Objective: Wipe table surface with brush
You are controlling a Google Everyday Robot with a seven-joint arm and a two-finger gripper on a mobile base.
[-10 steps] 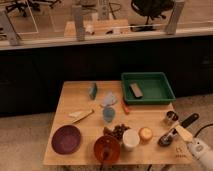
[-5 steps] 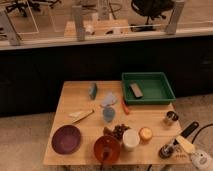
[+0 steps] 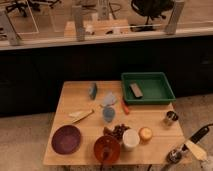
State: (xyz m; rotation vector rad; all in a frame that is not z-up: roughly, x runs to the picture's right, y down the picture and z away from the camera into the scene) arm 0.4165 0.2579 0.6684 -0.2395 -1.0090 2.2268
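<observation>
Now the brush [image 3: 200, 134] has slid down from right beside the small metal cup [image 3: 171, 118] to a spot in front of it. Its round head sits near the edge of the table surface [image 3: 75, 97]. The gripper [image 3: 194, 149] is in front of the cup too, by the handle. I cannot tell if it is clamped on. I think wiping can start soon.

Pincer [image 3: 191, 147] bottom right corner, partly cut by frame edge; brush [image 3: 200, 134] head blurred.

Matt wooden table surface [image 3: 155, 118]; brush [image 3: 199, 134] head shiny; smooth gripper [image 3: 195, 150] lower right.
</observation>
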